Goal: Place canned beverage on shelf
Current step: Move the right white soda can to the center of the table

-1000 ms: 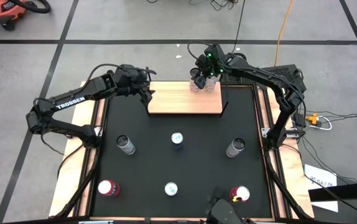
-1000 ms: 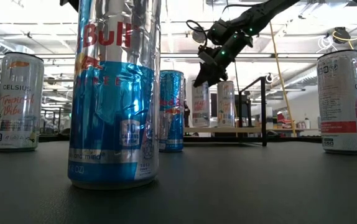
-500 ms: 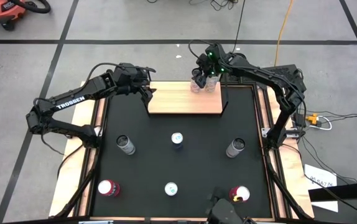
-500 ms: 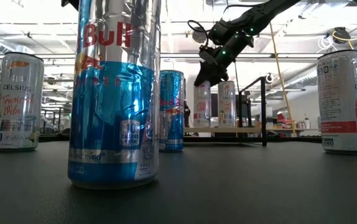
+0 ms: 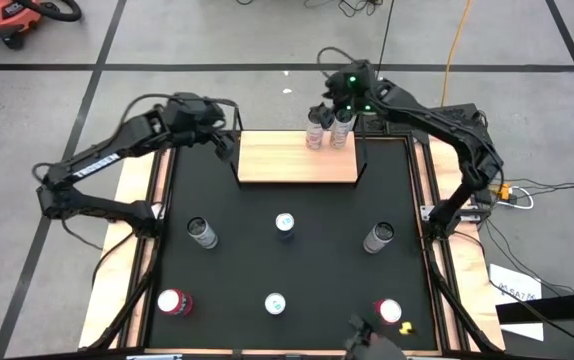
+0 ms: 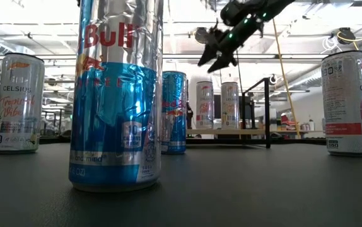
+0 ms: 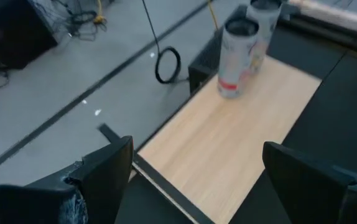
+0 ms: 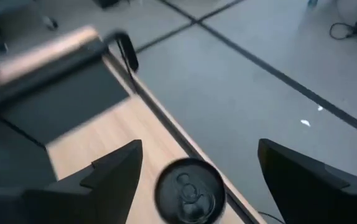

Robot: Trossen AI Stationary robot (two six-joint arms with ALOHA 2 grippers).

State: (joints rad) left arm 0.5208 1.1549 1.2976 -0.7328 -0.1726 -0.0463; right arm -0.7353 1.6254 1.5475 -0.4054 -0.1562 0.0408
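Right claw [image 6: 214,53] is up in the air above the far end of the shelf [image 5: 297,158], fingers spread wide and nothing in them. In its wrist cam I'm looking straight down on the top of a can [image 8: 188,190] sitting between the two fingers [image 8: 113,168] but well below them, no contact. From the low cam there's clear air between the claw and the can tops.

Two cans on the shelf, upright, side by side near its far right corner: one [image 5: 314,131] toward the middle, the other [image 5: 341,126] just beside it on the right. They look like they're almost touching, can't say for sure.

Left claw [image 5: 229,143] hangs over the shelf's left end, also wide open and holding nothing. Its wrist cam shows the bare wood of the shelf and both cans [image 7: 237,57] at the other end.

Rest of the bench: six more cans standing on the black mat [image 5: 227,270], well apart from each other. Three are in a middle row and three in a near row, with a white-topped red can [image 5: 174,301] at the near left.
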